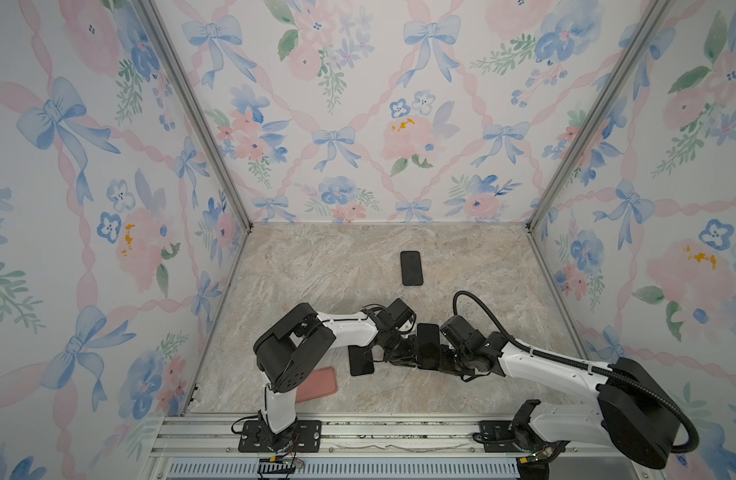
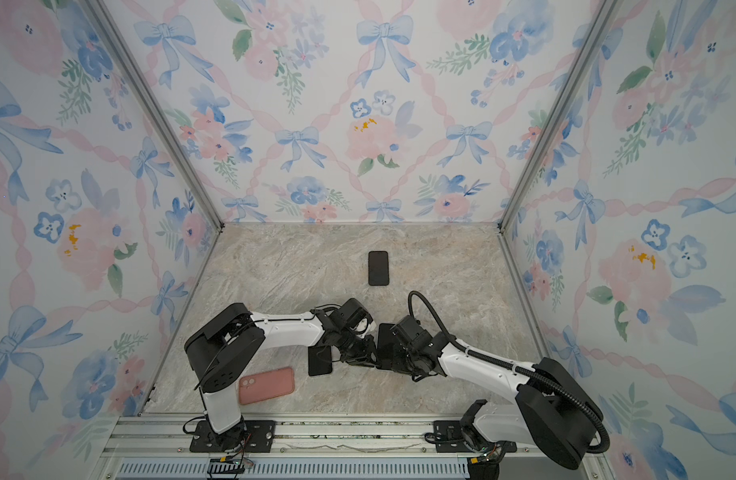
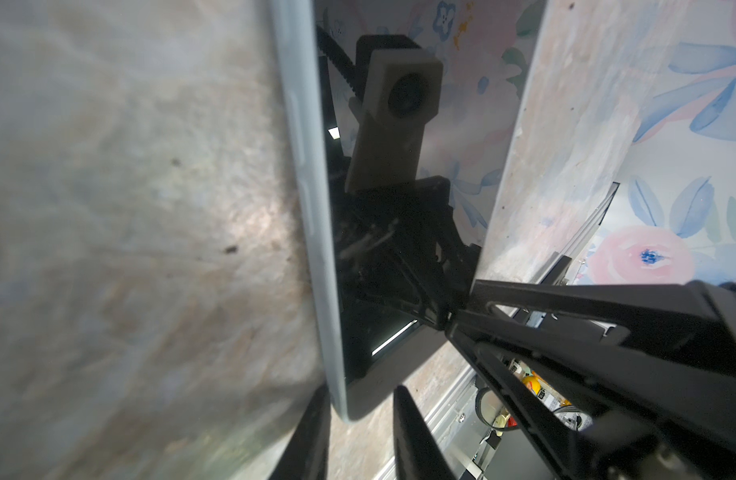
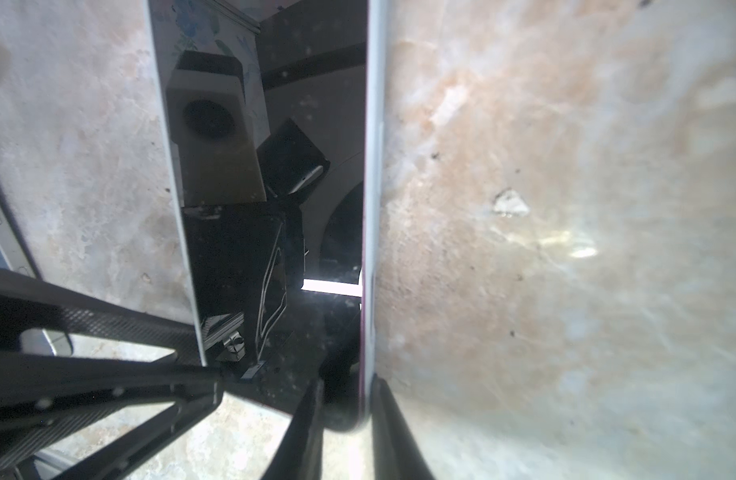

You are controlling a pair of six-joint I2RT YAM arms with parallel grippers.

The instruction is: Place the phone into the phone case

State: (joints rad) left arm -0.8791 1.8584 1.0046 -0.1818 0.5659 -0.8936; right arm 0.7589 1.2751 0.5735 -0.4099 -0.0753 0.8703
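Note:
The phone (image 1: 428, 338) is a black slab held up off the marble table, between both grippers, near the front middle in both top views. My left gripper (image 1: 412, 348) is shut on its left side. In the left wrist view the fingers (image 3: 412, 432) straddle the phone's (image 3: 312, 187) lower corner. My right gripper (image 1: 443, 353) is shut on the opposite side, and its fingers (image 4: 383, 415) clamp the phone's (image 4: 308, 124) edge. The pink phone case (image 2: 266, 385) lies flat at the front left, partly hidden behind the left arm in a top view (image 1: 320, 384).
A second black phone-shaped slab (image 1: 361, 360) lies on the table just left of the grippers. Another black slab (image 1: 411, 268) lies farther back in the middle. Floral walls close in the table (image 1: 462, 257) on three sides. An aluminium rail (image 1: 358, 432) runs along the front.

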